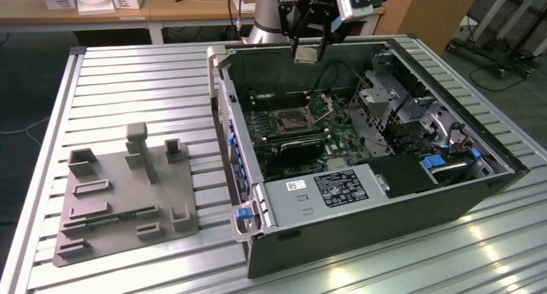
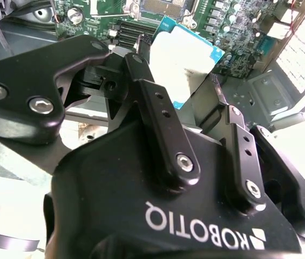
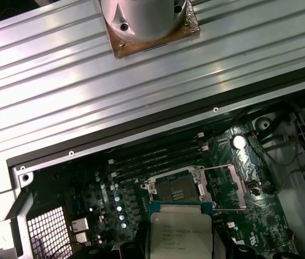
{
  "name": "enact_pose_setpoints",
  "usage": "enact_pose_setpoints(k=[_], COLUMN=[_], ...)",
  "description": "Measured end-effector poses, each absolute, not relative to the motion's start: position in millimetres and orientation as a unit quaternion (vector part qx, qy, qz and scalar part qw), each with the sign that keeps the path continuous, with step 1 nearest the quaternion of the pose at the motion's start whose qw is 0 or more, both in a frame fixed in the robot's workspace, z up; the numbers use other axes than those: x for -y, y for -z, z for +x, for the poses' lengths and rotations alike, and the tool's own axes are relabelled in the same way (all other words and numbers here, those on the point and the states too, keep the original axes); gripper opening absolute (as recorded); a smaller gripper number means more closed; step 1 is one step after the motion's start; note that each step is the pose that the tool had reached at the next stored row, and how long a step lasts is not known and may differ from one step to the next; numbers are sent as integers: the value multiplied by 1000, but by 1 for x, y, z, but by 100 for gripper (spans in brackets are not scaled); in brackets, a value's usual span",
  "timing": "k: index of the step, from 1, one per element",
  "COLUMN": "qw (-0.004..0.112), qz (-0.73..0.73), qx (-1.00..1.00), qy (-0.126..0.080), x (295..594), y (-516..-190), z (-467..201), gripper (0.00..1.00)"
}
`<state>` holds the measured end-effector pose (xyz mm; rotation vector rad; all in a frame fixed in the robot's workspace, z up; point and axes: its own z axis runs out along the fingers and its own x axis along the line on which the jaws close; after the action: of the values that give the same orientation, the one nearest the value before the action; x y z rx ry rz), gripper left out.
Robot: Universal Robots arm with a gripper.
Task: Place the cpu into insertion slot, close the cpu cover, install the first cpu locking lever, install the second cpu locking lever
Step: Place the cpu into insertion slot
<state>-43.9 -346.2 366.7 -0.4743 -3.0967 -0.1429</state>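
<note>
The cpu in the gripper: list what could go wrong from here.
1. The gripper holds the cpu by its edges over the motherboard; a slip could drop it there.
2. Seated skewed, it might bend contacts in the open socket.
3. The cpu cover stands raised beside the socket; the gripper could strike it.

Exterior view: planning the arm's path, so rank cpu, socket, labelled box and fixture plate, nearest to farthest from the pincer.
1. cpu, held in the pincer.
2. socket, middle of the case.
3. labelled box, case end toward the camera.
4. fixture plate, on the table, exterior view's left.
</note>
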Motion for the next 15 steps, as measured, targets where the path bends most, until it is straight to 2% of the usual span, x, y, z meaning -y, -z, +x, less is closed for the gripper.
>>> enact_pose_setpoints(k=[15], qw=[2], qz=[-170], qx=[984], qy=[46], x=[346], y=[-367], z=[-44], gripper=[54])
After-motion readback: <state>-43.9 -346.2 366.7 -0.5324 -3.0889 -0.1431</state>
